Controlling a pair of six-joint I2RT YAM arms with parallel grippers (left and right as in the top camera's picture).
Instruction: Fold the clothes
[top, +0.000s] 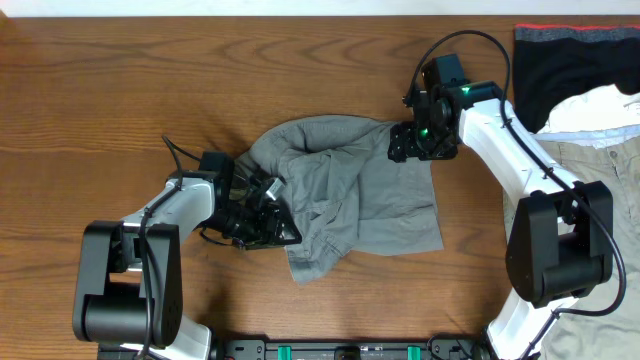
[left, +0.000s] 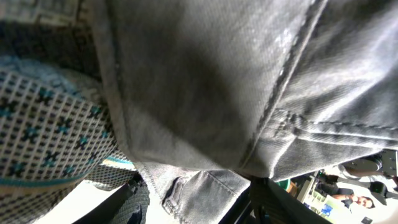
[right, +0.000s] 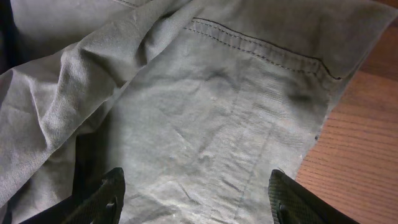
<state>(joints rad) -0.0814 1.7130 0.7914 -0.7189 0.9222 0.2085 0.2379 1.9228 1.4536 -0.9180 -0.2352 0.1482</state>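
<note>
**Shorts still bunched, first fold not yet made**

Shorts (top: 350, 200) lie crumpled in the middle of the desk (top: 100, 80), the left part heaped up and the right part flatter. I judge the step in hand to be spreading the cloth out for a first fold.

The left gripper (top: 266, 222) is at the left edge of the shorts. In its own view the cloth, with a patterned lining, hangs close over the camera, and I cannot tell if the jaws pinch it. The right gripper (top: 412, 142) is over the far right corner. Its fingers (right: 106, 196) are wide apart above a stitched hem and hold nothing.

The next move, I think, needs a firm pinch on that corner, then both arms pulling the cloth flat.

No container is in view. A black garment (top: 560, 60) and trousers (top: 600, 160) lie at the far right, apart from the shorts.
</note>
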